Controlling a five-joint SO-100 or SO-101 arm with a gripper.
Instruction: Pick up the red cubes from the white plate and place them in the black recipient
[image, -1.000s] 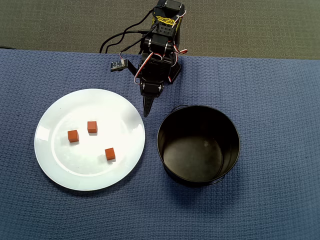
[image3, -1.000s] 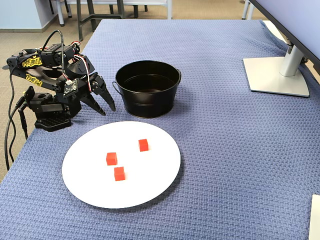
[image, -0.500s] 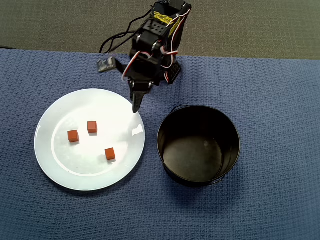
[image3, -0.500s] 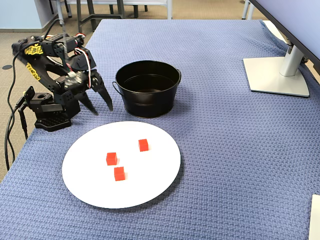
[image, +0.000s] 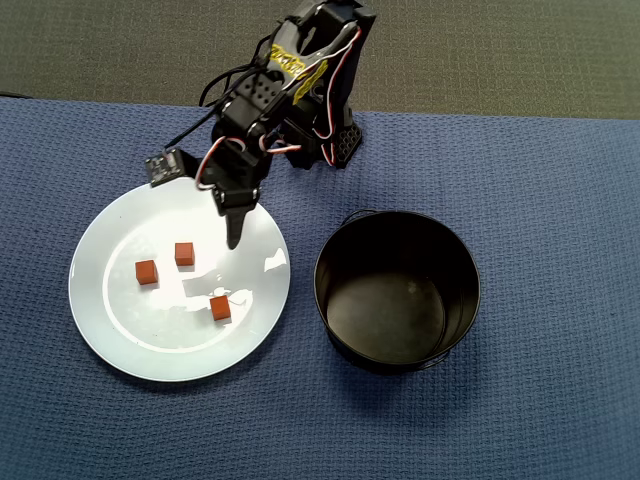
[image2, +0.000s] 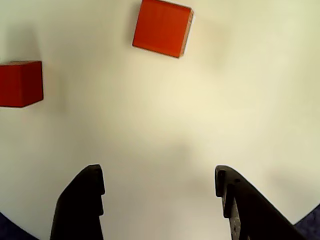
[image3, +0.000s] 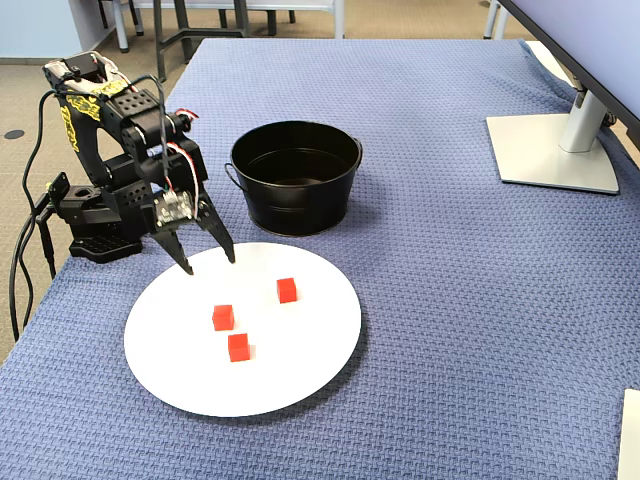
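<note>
Over the last second the black, wire-strung arm swung away from the gap beside the round black metal pot (image: 398, 290) and out over the large glossy white plate (image: 120, 330) — the reach toward the first pick has begun, and nothing has been lifted yet. All three small matte red-orange cubes are on the plate, none in the pot.

Left to right in the overhead view: the left cube (image: 146, 272), the middle cube (image: 184, 253), then the gripper (image: 235, 240) hanging above the plate's upper right part, and the third cube (image: 220, 308) below its tip.

The jaws stand wide apart and empty. In the wrist view one cube (image2: 20, 83) sits at the left edge, ahead of and outside the left finger (image2: 82, 200); another (image2: 162, 27) lies ahead, roughly on the line between the fingers, well apart from the tips. It looks the likelier target — the gripper would need to travel forward and down to straddle it.
</note>
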